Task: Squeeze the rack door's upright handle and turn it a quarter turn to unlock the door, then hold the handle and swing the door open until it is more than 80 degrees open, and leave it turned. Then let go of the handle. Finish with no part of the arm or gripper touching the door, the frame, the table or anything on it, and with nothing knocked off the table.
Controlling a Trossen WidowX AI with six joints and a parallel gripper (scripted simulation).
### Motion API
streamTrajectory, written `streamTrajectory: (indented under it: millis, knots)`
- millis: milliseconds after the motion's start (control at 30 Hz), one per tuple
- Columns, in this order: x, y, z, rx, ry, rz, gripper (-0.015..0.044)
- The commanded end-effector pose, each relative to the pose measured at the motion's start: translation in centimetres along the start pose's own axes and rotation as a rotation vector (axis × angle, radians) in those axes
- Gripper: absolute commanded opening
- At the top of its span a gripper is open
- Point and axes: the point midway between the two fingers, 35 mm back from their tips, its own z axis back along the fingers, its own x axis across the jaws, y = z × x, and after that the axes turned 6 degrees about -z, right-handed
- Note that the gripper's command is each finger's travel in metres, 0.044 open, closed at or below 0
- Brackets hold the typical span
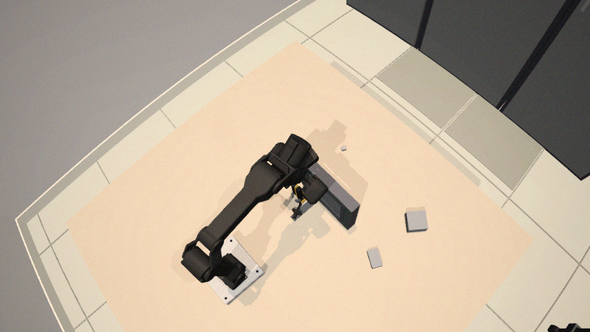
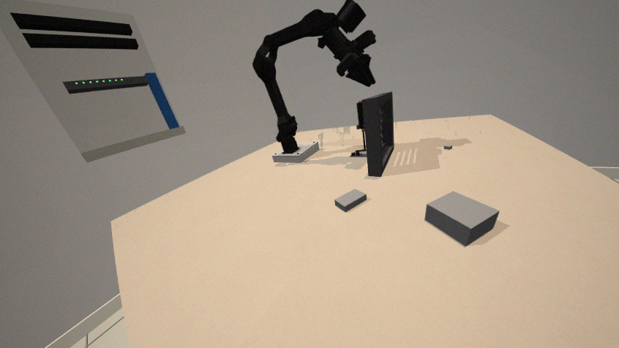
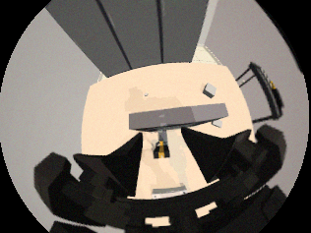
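Handle (image 3: 161,149) too small for its turn to be told in wrist view

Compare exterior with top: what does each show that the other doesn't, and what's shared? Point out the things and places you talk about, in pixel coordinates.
Exterior only: row of green lights (image 2: 99,81) and blue strip (image 2: 162,100) by the wall.

Top only: tall dark cabinets (image 1: 474,41).

Both: arm (image 1: 233,210) (image 2: 275,93), its white base plate (image 1: 231,293) (image 2: 283,159), upright rack frame (image 1: 346,198) (image 2: 372,138), large gray block (image 1: 416,220) (image 2: 461,210), smaller flat block (image 1: 374,258) (image 2: 350,198), tiny block (image 1: 343,147) (image 2: 448,147).

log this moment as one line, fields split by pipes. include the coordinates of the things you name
pincer (image 2: 372,83) (image 3: 162,132): open, empty | position: above rack frame (image 1: 350,199) (image 2: 372,138) (image 3: 209,113) | handle: not gripped | door: not swung open
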Motion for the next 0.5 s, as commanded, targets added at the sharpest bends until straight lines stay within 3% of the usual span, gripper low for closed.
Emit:
streamTrajectory:
  millis: [0, 467]
  knots:
    - [0.2, 0.5, -0.3, 0.087, 0.027, -0.004, 0.0285]
    - [0.4, 2.8, -0.3, 0.382, 0.122, 0.003, 0.0285]
